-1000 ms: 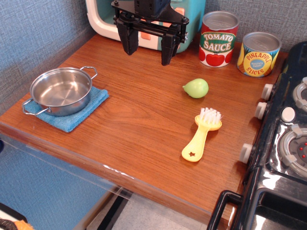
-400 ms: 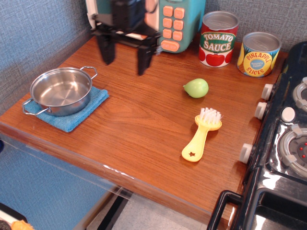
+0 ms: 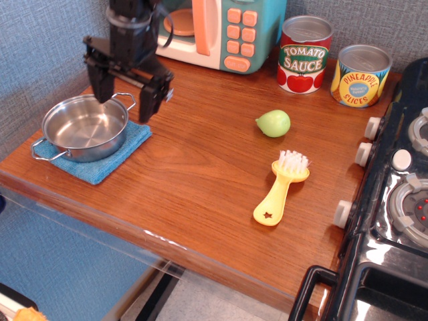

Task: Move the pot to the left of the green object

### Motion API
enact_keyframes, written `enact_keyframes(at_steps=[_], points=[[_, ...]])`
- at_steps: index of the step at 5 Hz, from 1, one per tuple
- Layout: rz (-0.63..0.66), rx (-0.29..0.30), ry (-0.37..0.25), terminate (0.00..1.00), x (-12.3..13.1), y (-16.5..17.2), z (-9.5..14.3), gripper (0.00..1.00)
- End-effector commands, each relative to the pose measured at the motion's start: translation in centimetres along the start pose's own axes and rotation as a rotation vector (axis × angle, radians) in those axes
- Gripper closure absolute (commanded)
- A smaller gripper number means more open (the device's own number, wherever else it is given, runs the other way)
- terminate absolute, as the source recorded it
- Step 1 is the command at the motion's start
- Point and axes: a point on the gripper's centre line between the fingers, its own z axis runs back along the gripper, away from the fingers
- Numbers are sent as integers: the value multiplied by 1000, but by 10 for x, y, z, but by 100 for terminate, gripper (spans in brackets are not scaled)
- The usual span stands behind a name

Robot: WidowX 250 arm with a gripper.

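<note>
The shiny steel pot (image 3: 85, 126) with two wire loop handles sits on a blue cloth (image 3: 100, 164) at the left of the wooden table. The pale green pear-shaped toy (image 3: 273, 123) lies right of the table's middle, well away from the pot. My black gripper (image 3: 125, 103) hangs open over the pot's far right rim, with its fingers straddling the far handle, one finger (image 3: 104, 85) at the rim and the other (image 3: 148, 101) outside it. It holds nothing.
A yellow brush (image 3: 280, 188) lies in front of the green toy. A teal toy microwave (image 3: 224, 30), a tomato sauce can (image 3: 304, 54) and a pineapple slices can (image 3: 360, 75) stand at the back. A black toy stove (image 3: 394, 200) borders the right. A wall (image 3: 47, 60) stands left.
The gripper has moved left and down from in front of the microwave to just above the pot's far rim, staying open. The pot, green toy and brush have not moved.
</note>
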Motion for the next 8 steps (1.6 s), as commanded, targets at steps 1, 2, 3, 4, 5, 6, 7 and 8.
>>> enact_keyframes(at_steps=[1,2,3,4,5,6,7,8], points=[[86,-84,23,0,-8,29,-27,0],[100,-148,56,0,-8,31,-39,0],[95,-164,44,0,-7,31,-38,100],[85,-170,41,0,-8,28,-37,100],[59,-175,21,0,-9,23,-31,100],[40,-176,7,0,-10,19,-26,100],[37,-154,-20,0,-8,18,-12,100],[-11,-142,-93,0,11,-1,21,100]])
